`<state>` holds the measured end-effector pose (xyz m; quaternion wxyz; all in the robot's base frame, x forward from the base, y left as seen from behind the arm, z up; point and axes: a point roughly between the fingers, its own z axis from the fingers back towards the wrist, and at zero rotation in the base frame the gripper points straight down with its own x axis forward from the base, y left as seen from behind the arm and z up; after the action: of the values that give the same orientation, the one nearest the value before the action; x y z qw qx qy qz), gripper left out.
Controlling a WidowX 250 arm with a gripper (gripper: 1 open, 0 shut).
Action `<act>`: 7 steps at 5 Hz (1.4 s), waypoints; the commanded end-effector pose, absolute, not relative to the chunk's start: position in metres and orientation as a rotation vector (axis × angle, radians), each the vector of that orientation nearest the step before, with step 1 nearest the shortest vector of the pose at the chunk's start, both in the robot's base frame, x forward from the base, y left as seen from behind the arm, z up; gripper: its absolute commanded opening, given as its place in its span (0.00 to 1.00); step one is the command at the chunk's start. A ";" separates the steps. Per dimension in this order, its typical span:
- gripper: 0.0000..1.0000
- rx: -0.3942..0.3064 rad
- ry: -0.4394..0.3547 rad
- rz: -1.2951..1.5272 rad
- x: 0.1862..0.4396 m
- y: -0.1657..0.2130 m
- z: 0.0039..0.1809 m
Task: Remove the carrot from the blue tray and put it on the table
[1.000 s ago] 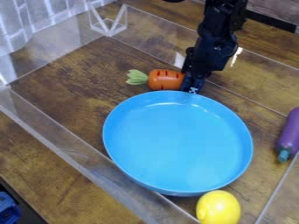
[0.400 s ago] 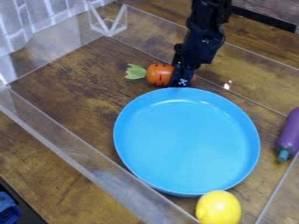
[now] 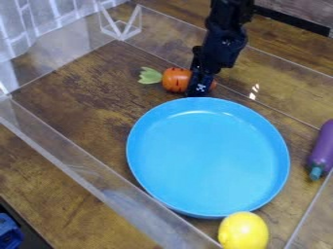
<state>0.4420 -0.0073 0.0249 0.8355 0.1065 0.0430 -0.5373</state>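
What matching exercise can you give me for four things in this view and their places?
Things:
1. carrot
2. lemon
3. eggplant
4. blue tray

Places:
A. at the right edge of the picture, partly cut off
B. on the table beside the tool, outside the tray's far rim
C. middle of the table, nothing lying in it
D. at the tray's near rim, bottom of the picture

Pairs: 1-B, 2-D, 3-A, 4-C
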 end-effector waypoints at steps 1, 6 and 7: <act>0.00 0.246 0.052 -1.152 0.444 0.005 0.038; 0.00 0.262 0.042 -1.424 0.451 0.012 0.065; 0.00 0.261 0.046 -1.449 0.452 0.013 0.061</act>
<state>0.4411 0.0031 0.0311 0.7334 0.0943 0.0520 -0.6712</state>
